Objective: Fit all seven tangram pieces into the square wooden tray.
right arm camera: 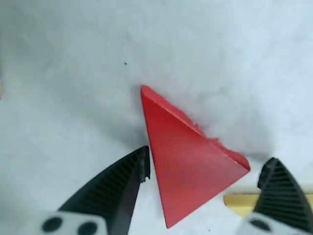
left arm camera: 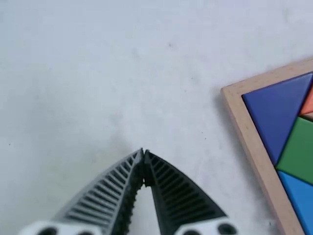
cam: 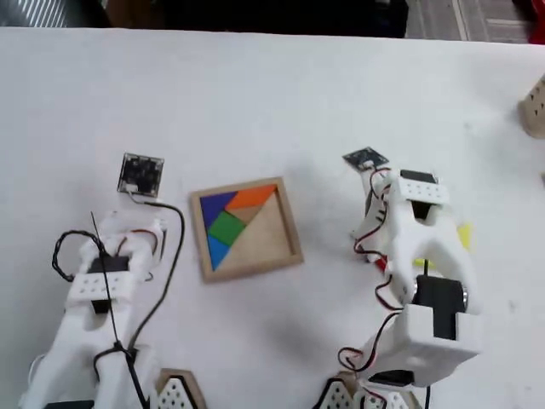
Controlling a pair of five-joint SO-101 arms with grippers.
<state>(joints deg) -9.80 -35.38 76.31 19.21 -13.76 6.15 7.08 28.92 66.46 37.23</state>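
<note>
The square wooden tray [cam: 291, 228] lies mid-table, with dark blue [cam: 215, 207], orange [cam: 252, 198], green [cam: 226, 227] and light blue [cam: 217, 250] pieces along its left side. My left gripper [left arm camera: 143, 155] is shut with nothing in it, over bare table beside the tray's corner [left arm camera: 234, 94]. The dark blue piece [left arm camera: 278, 111] and the green piece [left arm camera: 301, 152] lie just past that corner. My right gripper [right arm camera: 206, 166] is open, low over a red triangle [right arm camera: 188, 155] with one finger on each side of it. A yellow piece [right arm camera: 238, 203] lies near the red one. From above, the yellow piece [cam: 464, 236] peeks out beside the right arm [cam: 421, 247].
Two small circuit boards [cam: 140, 173] [cam: 364, 158] are mounted on the arms with cables trailing from them. A pegged wooden block [cam: 534, 106] stands at the far right edge. The arm bases sit along the front edge.
</note>
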